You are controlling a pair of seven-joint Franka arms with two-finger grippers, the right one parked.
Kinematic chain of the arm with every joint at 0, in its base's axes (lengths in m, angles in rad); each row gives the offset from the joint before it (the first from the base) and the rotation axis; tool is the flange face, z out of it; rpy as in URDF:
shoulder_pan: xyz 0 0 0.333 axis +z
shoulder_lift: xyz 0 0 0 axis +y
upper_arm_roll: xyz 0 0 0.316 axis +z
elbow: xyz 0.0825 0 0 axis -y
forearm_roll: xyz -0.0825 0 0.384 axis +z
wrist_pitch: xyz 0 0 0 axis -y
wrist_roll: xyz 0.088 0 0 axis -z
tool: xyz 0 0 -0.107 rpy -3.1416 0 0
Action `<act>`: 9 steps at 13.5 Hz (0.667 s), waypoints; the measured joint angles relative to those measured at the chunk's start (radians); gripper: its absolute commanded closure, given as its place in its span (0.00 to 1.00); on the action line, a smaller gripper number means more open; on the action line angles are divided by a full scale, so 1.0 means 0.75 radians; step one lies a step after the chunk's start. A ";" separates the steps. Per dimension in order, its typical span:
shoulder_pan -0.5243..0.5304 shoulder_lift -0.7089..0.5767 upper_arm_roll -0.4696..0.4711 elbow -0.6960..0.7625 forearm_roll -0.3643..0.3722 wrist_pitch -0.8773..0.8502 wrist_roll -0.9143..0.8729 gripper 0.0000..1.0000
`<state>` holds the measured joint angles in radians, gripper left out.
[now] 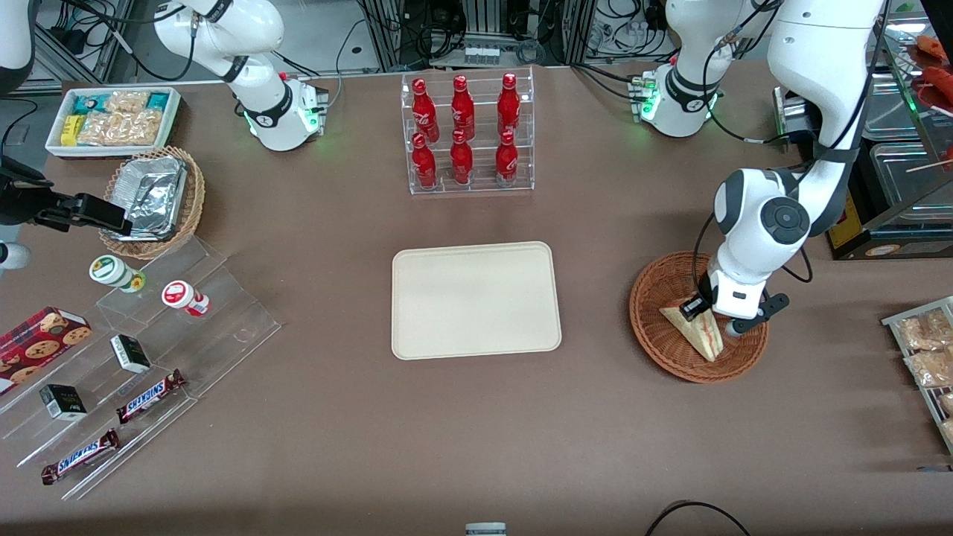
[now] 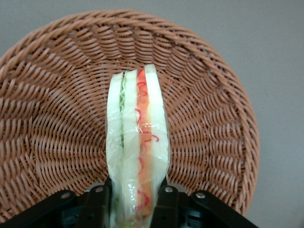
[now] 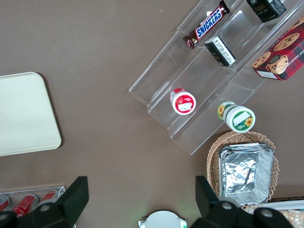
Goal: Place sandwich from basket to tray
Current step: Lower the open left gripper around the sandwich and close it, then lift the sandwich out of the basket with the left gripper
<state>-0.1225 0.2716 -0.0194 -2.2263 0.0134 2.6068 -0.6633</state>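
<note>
The sandwich [image 1: 703, 336] is a pale wedge in clear wrap, standing on edge in the reddish-brown wicker basket [image 1: 649, 316] toward the working arm's end of the table. My left gripper [image 1: 713, 318] is down in the basket, shut on the sandwich. In the left wrist view the black fingers [image 2: 167, 204] press both bread faces of the sandwich [image 2: 137, 128], whose red and green filling edge faces the camera, with the basket's weave [image 2: 57, 99] all around. The cream-beige tray [image 1: 475, 299] lies flat and bare at the table's middle; its corner shows in the right wrist view [image 3: 23, 114].
A clear rack of red bottles [image 1: 465, 134] stands farther from the front camera than the tray. Toward the parked arm's end are a tan basket with foil trays [image 1: 153, 197], a white bin of snack packets [image 1: 112, 119] and a clear stepped stand with snacks [image 1: 134, 357]. A rack of packets [image 1: 927, 350] sits at the working arm's end.
</note>
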 measured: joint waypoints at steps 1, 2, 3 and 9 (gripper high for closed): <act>0.000 -0.024 0.000 0.017 0.001 -0.052 0.000 1.00; 0.000 -0.061 0.000 0.044 0.006 -0.130 0.001 1.00; 0.000 -0.104 0.000 0.078 0.022 -0.221 0.003 1.00; -0.006 -0.208 -0.210 0.385 0.072 -0.676 -0.001 1.00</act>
<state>-0.1272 0.1158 -0.1768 -1.9375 0.0675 2.1001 -0.6637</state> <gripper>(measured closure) 0.841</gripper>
